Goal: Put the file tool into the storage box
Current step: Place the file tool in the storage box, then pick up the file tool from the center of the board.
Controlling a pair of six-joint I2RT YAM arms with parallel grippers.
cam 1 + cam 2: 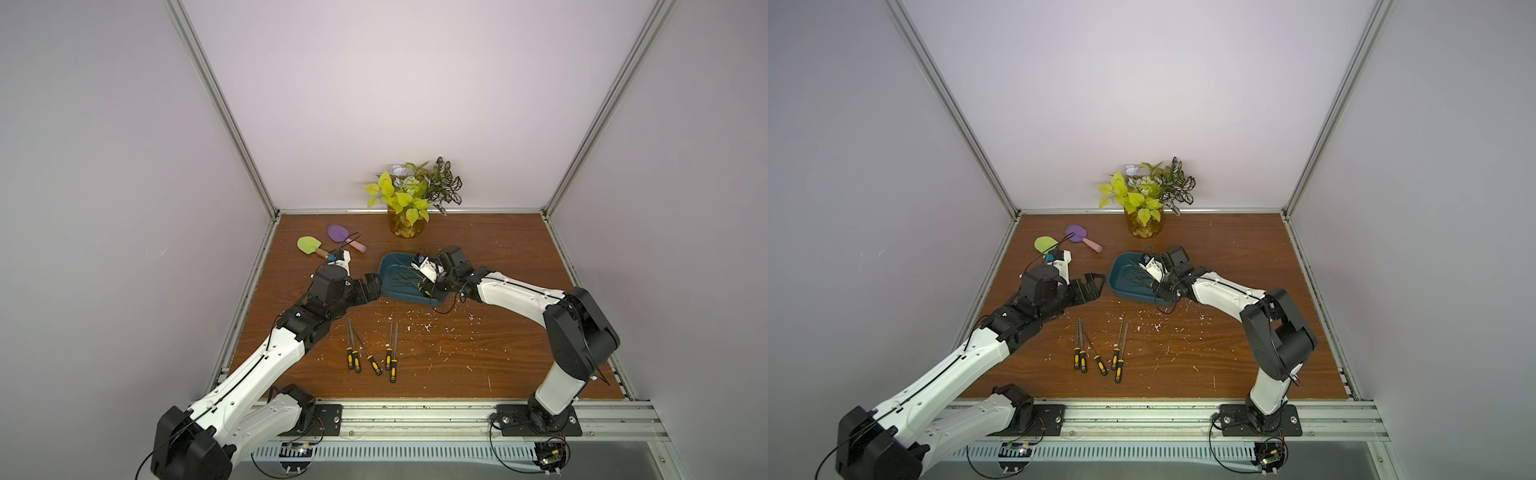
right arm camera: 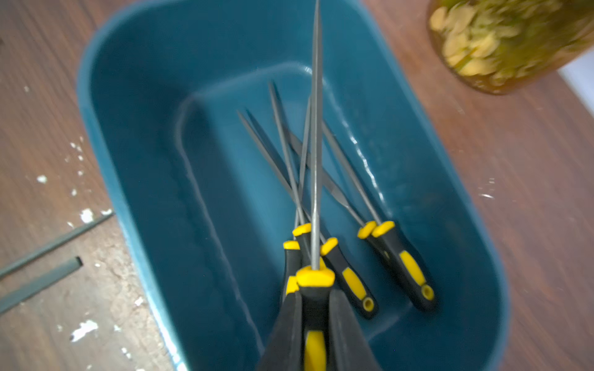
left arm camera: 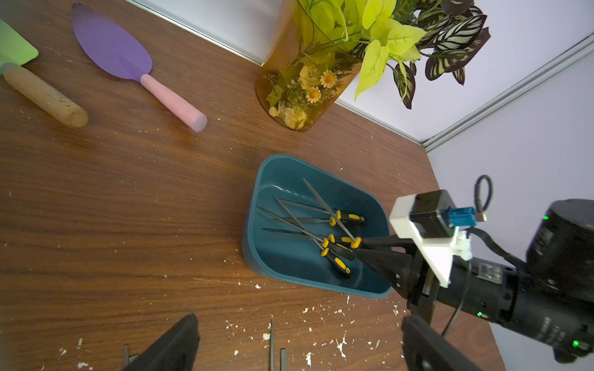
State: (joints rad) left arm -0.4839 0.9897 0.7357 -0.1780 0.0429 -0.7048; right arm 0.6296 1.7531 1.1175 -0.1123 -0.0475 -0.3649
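The file [image 2: 316, 160] is clamped by its black-and-yellow handle between the closed fingers of the right gripper [image 2: 316, 298], held low over the near end of the storage box [image 2: 128, 180]. Its long axis runs along the length of the box. The steel tip points away from the right arm toward the far short wall, and the handle sits just above the other files [image 2: 401, 266] already lying crossed on the floor. Whether the tip clears that far wall or rests on it cannot be told. If it rests there, letting go could leave the file propped on the rim, and it might slide or tip out onto the table [image 1: 478, 353]. The handle could also drop on the crossed pile and roll. Pulling the fingers back might catch a neighbouring handle or nudge the box, which looks light. The left gripper [image 1: 1096, 286] hangs spread and empty just beside the box, and five more files [image 1: 370, 353] lie on the table nearer the robot.
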